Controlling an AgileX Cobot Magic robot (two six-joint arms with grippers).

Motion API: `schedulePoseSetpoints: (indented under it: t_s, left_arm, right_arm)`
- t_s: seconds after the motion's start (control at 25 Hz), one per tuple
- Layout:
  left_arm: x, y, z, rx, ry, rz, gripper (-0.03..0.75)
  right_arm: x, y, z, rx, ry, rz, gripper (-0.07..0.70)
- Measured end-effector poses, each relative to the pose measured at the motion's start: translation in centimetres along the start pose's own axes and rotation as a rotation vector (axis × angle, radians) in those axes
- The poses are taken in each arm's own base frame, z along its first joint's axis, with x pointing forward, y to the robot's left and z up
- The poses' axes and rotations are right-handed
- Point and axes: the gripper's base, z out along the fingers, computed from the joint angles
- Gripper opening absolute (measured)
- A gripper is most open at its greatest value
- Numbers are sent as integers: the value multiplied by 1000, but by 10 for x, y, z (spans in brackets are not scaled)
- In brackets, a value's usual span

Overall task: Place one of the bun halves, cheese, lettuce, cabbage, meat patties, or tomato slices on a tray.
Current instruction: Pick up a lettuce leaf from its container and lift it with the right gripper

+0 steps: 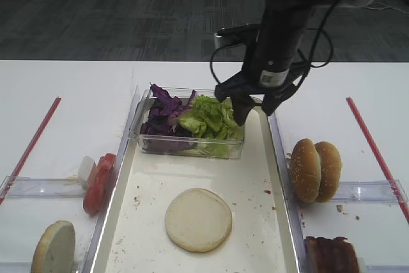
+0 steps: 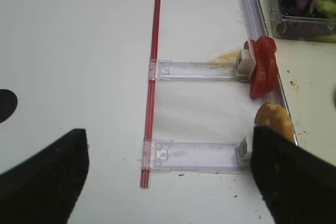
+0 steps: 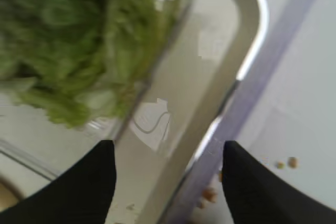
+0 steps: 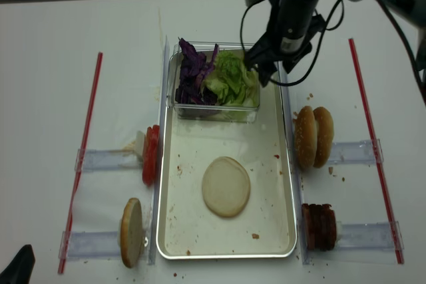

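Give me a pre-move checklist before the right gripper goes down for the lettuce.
1. Right gripper open, nothing between its fingers: ok.
2. Gripper over the lettuce: not ok; the wrist view shows it above the clear box's right edge and the tray rim.
3. Lettuce reachable, uncovered in the clear box: ok.
4. Landing spot: one bun half lies cut face up on the tray, top bare: ok.
5. Left gripper away from the box, open: ok.
6. Purple cabbage separable from the lettuce: cannot tell.

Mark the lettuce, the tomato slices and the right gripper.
lettuce (image 1: pixel 209 119), exterior high view, middle of the green clump.
tomato slices (image 2: pixel 264 66), left wrist view, middle of the stack.
right gripper (image 1: pixel 257 108), exterior high view, between fingertips.
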Motion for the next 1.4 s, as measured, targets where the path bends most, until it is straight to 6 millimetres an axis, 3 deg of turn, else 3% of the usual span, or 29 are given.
schedulePoseSetpoints:
  t_s: [0.16,0.32,0.84,1.2,1.28,1.4]
  left_arm:
    - [0,0,0,0,0,0,613]
    - [0,0,0,0,0,0,613]
    - [0,0,0,0,0,0,613]
    - [0,0,0,0,0,0,613]
    - [0,0,0,0,0,0,613]
    - [0,0,0,0,0,0,613]
  right_arm:
    - [-4,37,4,-15,-27,-82,482]
    - [-8,54,5,-20,-72,-118,482]
    - [-24,54,8,-5,-244,-119,477]
    - [-26,51,57,-19,-185,-129,410]
    - [-26,51,61,-21,-183,-125,366]
    - [-27,51,61,-18,-193,-125,134]
